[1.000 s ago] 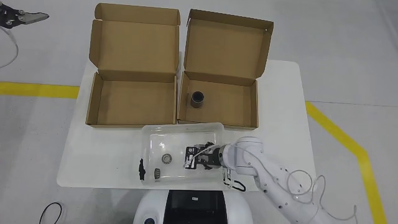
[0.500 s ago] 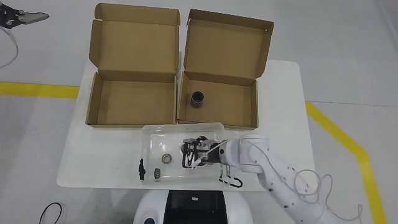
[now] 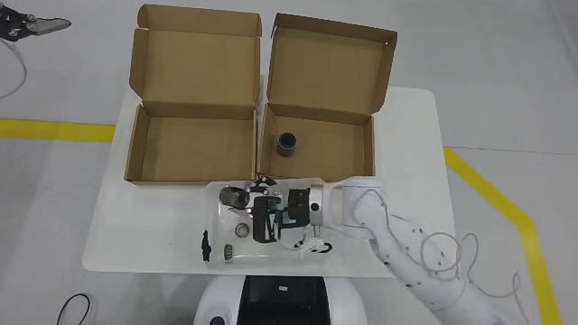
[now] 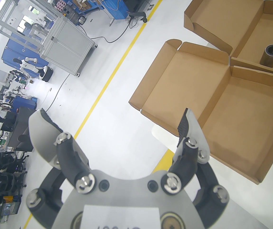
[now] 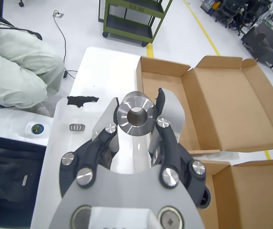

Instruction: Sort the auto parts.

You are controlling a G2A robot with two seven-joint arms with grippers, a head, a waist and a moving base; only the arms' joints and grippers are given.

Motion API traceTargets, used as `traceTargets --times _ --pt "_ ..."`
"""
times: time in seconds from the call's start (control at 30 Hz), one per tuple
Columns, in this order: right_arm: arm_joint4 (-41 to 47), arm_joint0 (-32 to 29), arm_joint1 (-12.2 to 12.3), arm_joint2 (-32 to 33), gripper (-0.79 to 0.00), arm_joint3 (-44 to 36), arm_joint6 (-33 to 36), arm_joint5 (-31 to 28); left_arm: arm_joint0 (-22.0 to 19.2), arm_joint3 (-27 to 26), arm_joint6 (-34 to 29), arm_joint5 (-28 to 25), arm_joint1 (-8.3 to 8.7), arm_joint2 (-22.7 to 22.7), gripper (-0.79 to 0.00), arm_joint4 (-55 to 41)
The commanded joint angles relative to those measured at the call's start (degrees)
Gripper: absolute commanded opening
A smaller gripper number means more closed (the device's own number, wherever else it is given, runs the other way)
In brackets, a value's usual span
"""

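My right gripper (image 3: 238, 197) hangs over the far left part of a clear plastic tray (image 3: 312, 184), shut on a silver metal bushing (image 3: 237, 196) with a round bore (image 5: 135, 118). In the right wrist view both fingers (image 5: 160, 101) press the bushing's sides. Below it in the tray lie a small ring bearing (image 3: 242, 230), a cage-like bearing piece (image 5: 77, 127) and a black part (image 5: 82, 100). A dark cylinder (image 3: 287, 143) stands in the right cardboard box (image 3: 343, 158). The left box (image 3: 190, 149) holds nothing. My left gripper (image 3: 52, 25) hovers open beyond the table's far left, over the floor.
Both boxes have their lids folded back on the far side. The white table (image 3: 406, 144) has bare room right of the boxes and left of the tray (image 3: 135, 226). A black cable on my right arm hangs by the tray's near right corner.
My right gripper has travelled left and toward the boxes across the tray, and the silver bushing now shows lifted between its fingers. The left gripper has stayed put.
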Motion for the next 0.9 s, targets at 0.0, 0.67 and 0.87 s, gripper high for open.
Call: traceTargets --times 0.0,0.67,0.87 --pt "0.69 1.32 -0.24 0.12 -0.785 -0.03 -1.40 0.18 0.00 0.00 0.00 0.00 0.00 0.00 0.000 0.00" --pt "10.02 13.12 -2.94 1.91 -0.785 -1.10 -11.47 2.61 0.00 0.00 0.00 0.00 0.00 0.00 0.000 0.00" --pt "12.24 16.24 -3.63 3.09 -0.785 -1.04 -12.53 3.36 0.00 0.00 0.00 0.00 0.00 0.00 0.000 0.00"
